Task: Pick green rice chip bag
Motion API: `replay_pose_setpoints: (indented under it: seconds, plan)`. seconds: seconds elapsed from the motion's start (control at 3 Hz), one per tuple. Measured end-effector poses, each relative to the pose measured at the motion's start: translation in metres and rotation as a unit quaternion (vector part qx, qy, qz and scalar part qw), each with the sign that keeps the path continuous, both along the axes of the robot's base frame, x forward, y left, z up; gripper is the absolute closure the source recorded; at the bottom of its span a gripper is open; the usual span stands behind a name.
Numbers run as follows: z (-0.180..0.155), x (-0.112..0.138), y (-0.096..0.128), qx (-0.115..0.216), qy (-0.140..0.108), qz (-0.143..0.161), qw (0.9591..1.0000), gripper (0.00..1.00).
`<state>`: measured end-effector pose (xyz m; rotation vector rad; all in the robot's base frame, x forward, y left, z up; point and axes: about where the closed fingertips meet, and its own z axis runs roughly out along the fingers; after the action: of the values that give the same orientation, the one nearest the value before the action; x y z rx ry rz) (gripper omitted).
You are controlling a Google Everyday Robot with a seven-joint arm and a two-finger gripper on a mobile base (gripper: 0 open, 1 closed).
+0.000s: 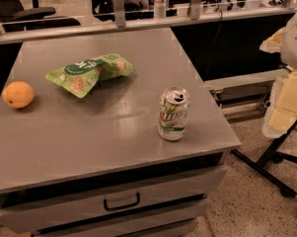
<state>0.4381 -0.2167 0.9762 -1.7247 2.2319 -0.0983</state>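
Where the green rice chip bag [90,73] lies on the far left half of the desk [79,142], an orange [18,94] sits near its left and a green-and-white soda can [173,113] stands upright well apart, front right; the jaws are in view at the right edge, fully open and well to the right of the bag

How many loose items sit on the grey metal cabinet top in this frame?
3: a round orange fruit at the left edge, the crinkled light-green foil rice chip bag mid-back, an upright green-and-white soda can front right. The pincer is in view at the right edge.
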Motion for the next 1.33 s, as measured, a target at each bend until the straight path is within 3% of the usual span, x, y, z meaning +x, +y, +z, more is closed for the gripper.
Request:
replay_pose_setpoints:
  seconds: [0.33,0.67,1.0,1.33]
  plan:
    - [0.0,0.0,0.0,0.0,0.0,0.0,1.0,0.0]
    - [0.013,0.005,0.013,0.024,-0.026,0.021,0.9991,0.0]
    - [0.042,0.018,0.037,0.056,-0.094,0.043,0.9931,0.0]
    - [0.078,0.03,0.062,0.101,-0.173,0.05,0.9784,0.0]
